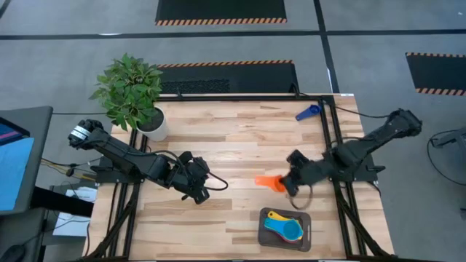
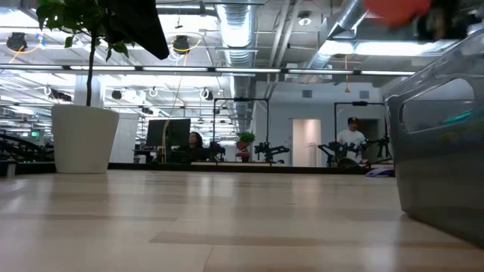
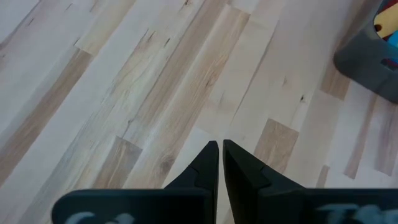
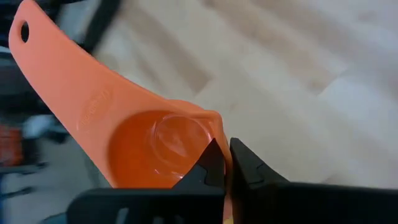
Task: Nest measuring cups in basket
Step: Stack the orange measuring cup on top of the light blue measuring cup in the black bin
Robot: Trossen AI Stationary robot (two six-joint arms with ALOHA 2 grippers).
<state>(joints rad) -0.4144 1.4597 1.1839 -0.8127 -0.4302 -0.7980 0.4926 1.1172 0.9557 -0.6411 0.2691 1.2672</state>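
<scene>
An orange measuring cup (image 1: 268, 180) hangs above the table's middle right, with my right gripper (image 1: 286, 183) shut on it. In the low view it is an orange blur (image 2: 397, 9) high over the basket (image 2: 446, 143). The dark grey basket (image 1: 306, 231) sits at the near right and holds nested cups: yellow (image 1: 274, 216), red (image 1: 271, 225) and blue (image 1: 291, 231). Another blue cup (image 1: 308, 111) lies at the table's far right edge. My left gripper (image 1: 198, 191) hovers shut over bare wood at the middle left, holding nothing. My right gripper (image 4: 225, 149) pinches the orange cup's bowl wall (image 4: 219, 124) on the side away from the handle, one finger inside the bowl and one outside. The fingers slant down from the table's right. The cup is lifted clear, and its handle (image 4: 56, 68) points toward the table's left.
A potted plant (image 1: 132, 91) in a white pot (image 2: 83, 137) stands at the far left corner. Bare wood (image 1: 240, 145) lies between the two arms. People and other robot arms show in the room beyond the table.
</scene>
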